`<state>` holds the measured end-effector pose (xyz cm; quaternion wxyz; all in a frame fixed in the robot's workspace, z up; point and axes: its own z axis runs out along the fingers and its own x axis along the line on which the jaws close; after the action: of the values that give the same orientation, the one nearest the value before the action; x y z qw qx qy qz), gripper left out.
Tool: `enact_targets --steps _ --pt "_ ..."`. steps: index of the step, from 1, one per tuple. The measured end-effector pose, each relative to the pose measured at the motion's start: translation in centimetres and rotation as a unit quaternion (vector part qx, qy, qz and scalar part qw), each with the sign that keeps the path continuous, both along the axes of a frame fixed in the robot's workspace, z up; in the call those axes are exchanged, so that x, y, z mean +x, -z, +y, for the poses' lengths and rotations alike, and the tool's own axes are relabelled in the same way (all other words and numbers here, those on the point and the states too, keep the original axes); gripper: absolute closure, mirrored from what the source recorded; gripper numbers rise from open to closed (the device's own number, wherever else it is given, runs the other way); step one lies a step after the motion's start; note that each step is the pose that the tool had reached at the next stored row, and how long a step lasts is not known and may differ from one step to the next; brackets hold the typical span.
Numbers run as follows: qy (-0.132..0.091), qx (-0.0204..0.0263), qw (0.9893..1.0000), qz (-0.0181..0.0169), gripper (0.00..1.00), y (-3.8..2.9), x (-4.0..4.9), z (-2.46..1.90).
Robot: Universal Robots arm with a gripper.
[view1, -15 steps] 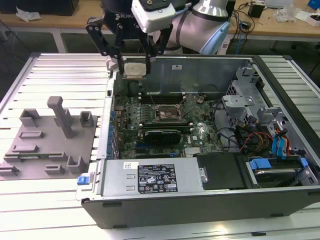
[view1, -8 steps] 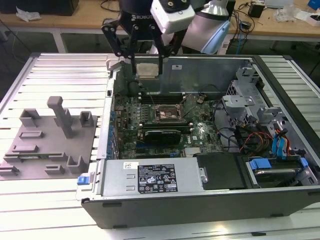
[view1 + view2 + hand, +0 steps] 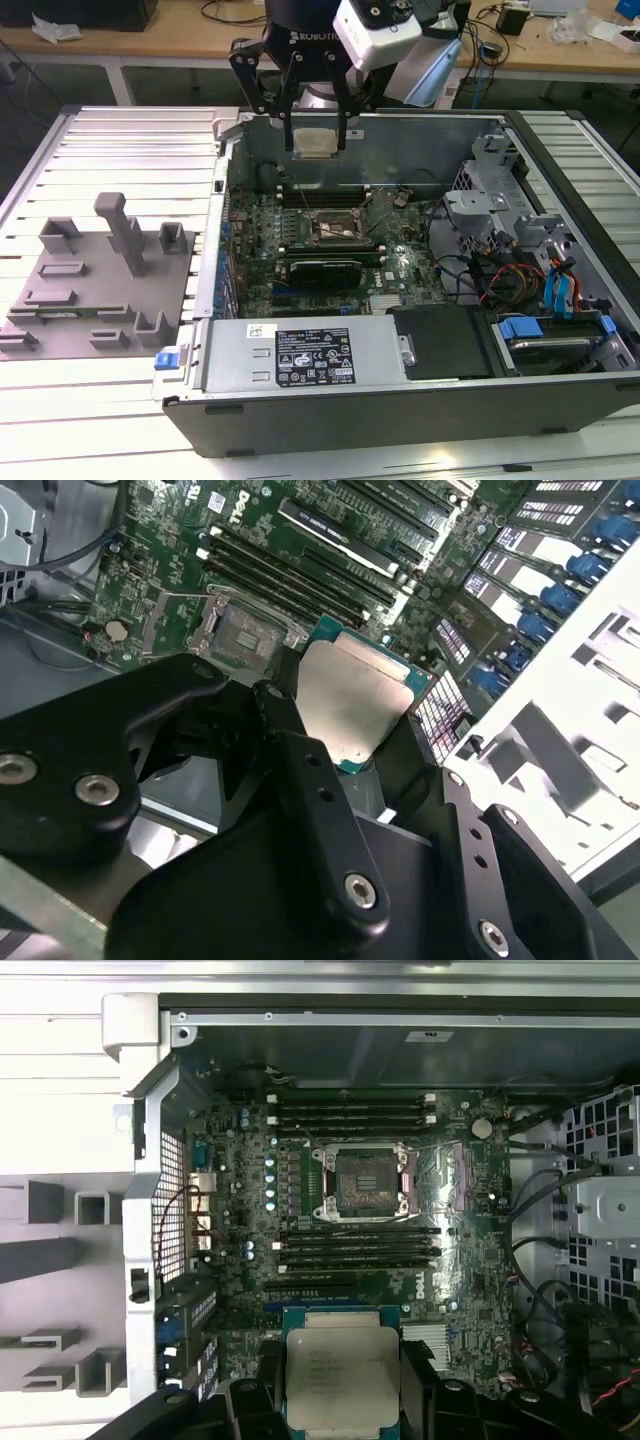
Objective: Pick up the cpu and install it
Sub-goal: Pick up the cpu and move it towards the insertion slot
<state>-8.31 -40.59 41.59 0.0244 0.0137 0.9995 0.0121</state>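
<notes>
Gripper [image 3: 316,149]: its black fingers are pressed in on two opposite edges of the cpu [image 3: 314,140], pinching it flat with the silver top facing up. In both wrist views the chip sits level and square in the grip, with no tilt evident.

Position: the cpu hangs in the air over the open computer case [image 3: 420,415], above the motherboard [image 3: 470,1260] and touching nothing else. In the first wrist view the socket [image 3: 362,1182] lies apart from the chip, beyond a bank of memory slots [image 3: 350,1245]. The socket's dark centre is exposed inside a metal frame.

Assessment: the step in hand is judged to be the carry and alignment.
- The chip should be kept level, with its edges parallel to the socket's.
- Its orientation mark cannot be made out, so orientation is unverified.
- Any descent should be straight, without sliding.
- The fingers must clear the metal frame.

Farther off, at the exterior view's left, the grey blocks [image 3: 100,270] stand outside the case.
</notes>
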Motion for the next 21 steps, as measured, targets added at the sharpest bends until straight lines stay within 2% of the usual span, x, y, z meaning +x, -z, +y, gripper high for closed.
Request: enact_targets --steps 4,8,12,17,20,21 --pt "0.0 -0.0001 1.0 0.0008 0.45 1.07 0.31 0.0" --pt "0.0 -0.0001 1.0 0.0016 0.45 1.85 0.79 0.0" --pt "0.0 -0.0001 1.0 0.0029 0.45 2.89 2.48 0.01" --pt "0.0 0.0 1.0 0.0051 0.45 3.46 4.1 0.09" --pt "0.0 0.0 1.0 0.007 0.45 3.83 5.5 0.22" --pt "0.0 0.0 1.0 0.0071 0.45 3.92 5.65 0.24"
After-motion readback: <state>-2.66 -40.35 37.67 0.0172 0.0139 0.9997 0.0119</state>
